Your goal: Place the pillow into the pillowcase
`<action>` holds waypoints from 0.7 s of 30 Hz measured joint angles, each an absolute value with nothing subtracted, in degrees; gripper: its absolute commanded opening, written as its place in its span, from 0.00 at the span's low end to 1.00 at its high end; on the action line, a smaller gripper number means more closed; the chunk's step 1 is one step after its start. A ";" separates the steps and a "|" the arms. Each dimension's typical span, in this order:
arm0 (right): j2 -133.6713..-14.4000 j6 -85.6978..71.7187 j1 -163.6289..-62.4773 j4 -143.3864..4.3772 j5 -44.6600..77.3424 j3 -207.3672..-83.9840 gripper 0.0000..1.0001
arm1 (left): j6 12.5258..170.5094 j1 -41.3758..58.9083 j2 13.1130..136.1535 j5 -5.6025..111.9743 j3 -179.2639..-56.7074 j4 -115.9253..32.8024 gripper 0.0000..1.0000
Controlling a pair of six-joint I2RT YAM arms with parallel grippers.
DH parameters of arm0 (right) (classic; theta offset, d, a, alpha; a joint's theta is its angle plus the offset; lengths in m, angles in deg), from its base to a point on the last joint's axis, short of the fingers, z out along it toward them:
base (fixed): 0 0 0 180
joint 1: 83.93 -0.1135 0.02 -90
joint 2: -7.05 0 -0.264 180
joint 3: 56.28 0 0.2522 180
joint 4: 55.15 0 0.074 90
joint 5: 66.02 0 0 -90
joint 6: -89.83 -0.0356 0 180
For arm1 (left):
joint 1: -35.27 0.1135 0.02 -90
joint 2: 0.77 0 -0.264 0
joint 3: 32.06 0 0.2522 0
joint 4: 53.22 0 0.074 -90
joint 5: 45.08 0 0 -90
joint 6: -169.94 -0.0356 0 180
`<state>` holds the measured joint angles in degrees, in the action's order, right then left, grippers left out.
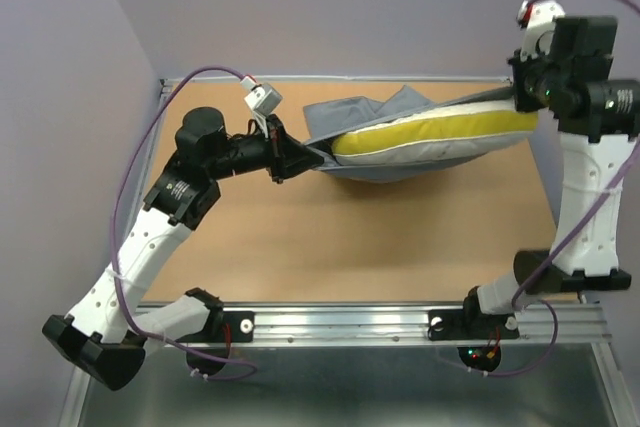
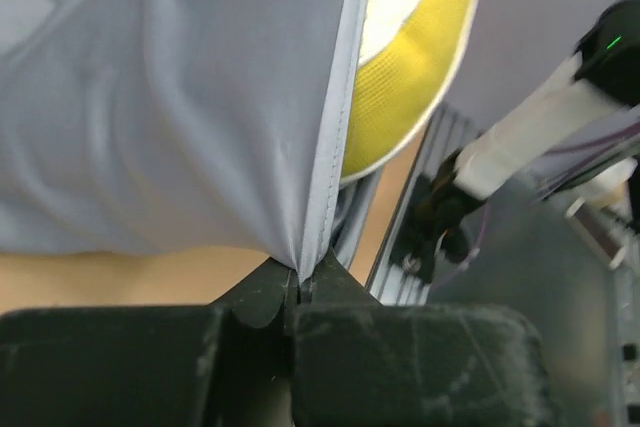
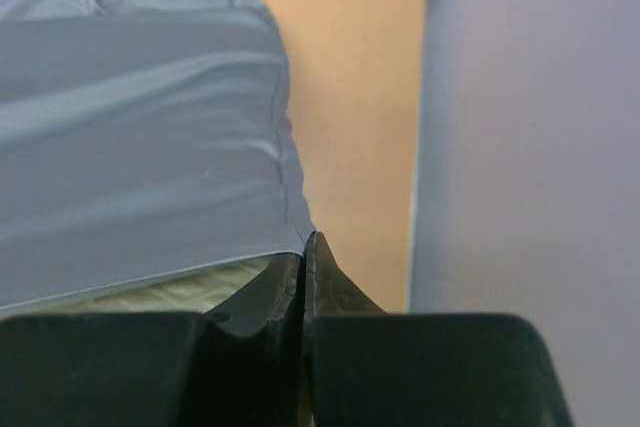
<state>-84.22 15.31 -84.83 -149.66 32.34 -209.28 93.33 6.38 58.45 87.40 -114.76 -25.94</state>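
My left tool [image 1: 297, 157] is pinched together on the hem of the pillowcase [image 1: 392, 169] at its open mouth. My right tool [image 1: 522, 97] is closed on the grey cloth at the opposite end. The pillow [image 1: 430, 134] lies slung between them over the far half of the worktop [image 1: 350, 247], partly inside the case, with its yellow band facing up along the open side. I cannot tell whether the sagging belly of the case touches the worktop.

Around it, the lilac wall [image 3: 530, 127] stands just beside my right tool, and the back corner of the enclosure is close behind it. A purple cable [image 1: 135, 162] loops past my left arm, and a small white connector [image 1: 262, 98] sits just above my left wrist, near the loose flap of the case. The metal rail [image 1: 350, 325] runs along the near edge, well apart from the cloth.

Only the top view shows the whole span and both grips at once. My left wrist camera shows the stitched hem running straight down into my closed fingers [image 2: 262, 295], with the yellow band bulging out just beside it. My right wrist camera shows no yellow, only smooth grey cloth with a thin strip of pale quilting under its lower edge.
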 measured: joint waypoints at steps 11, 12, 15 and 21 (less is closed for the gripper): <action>-72.96 19.55 -84.99 -152.76 36.63 -180.60 0.01 | 125.35 10.95 60.55 93.28 -97.61 -36.74 0.00; -78.97 18.96 -85.03 -155.87 35.93 -189.68 0.00 | 127.23 11.98 61.95 94.31 -98.63 -37.37 0.00; -93.86 16.84 -85.64 -154.12 34.22 -214.18 0.01 | 130.37 17.53 67.74 96.61 -108.05 -43.40 0.00; -89.14 17.76 -97.60 -129.16 30.90 -209.17 0.01 | 127.49 36.92 69.66 97.63 -127.40 -52.08 0.00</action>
<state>-89.14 17.76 -97.60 -129.16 30.90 -209.17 127.49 36.92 69.66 97.63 -127.40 -52.08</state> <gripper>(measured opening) 0.032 0.038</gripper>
